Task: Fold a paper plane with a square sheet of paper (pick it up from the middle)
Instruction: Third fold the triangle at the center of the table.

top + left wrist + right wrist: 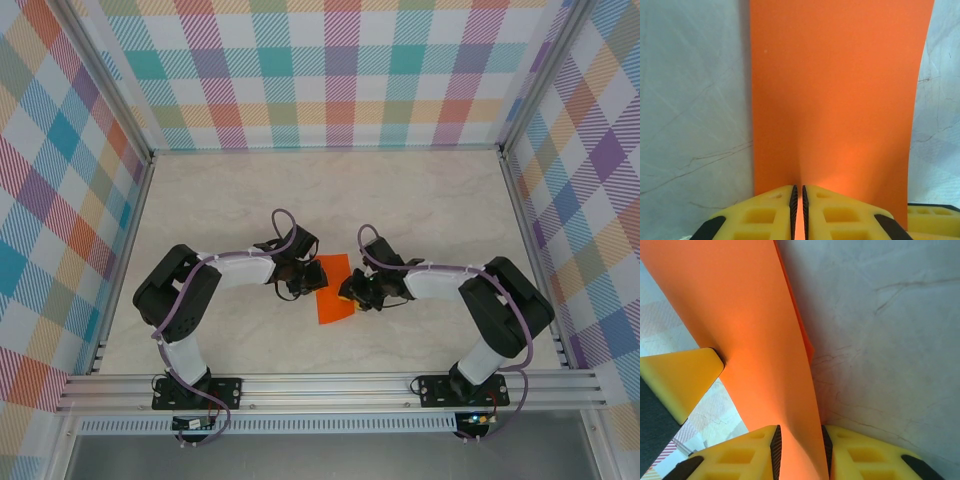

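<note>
Paper plane (333, 292) sits btwn the two grippers, w/ only the L one closing on it. L gripper (313, 277) is just inside its left long edge and R gripper (350, 291) on its right long edge.

From the top view it reads as a plain orange oblong, no pointed tip to be seen. Long axis runs crosswise to both grippers, from the arm-base side toward the far side w/ a slight tilt. Which end is the nose: can't tell.

L wrist view: jaws nearly closed, only a thin slit left, w/ the paper's face showing in it. The yellow fingers (765, 215) meet at the bottom of the frame, and the sheet runs straight ahead of the tips and out the top. Its surface is smooth, w/ a faint crease starting right at the pinch.

R wrist view: jaws narrow but a bit wider than L's, w/ the paper filling the gap btwn the black pads (775, 440). From there the sheet rises ahead of the tips and leans to their left. One yellow finger of the other gripper (677, 377) touches the sheet's left edge.

Marbled table (330, 200) lies below both tools.
</note>
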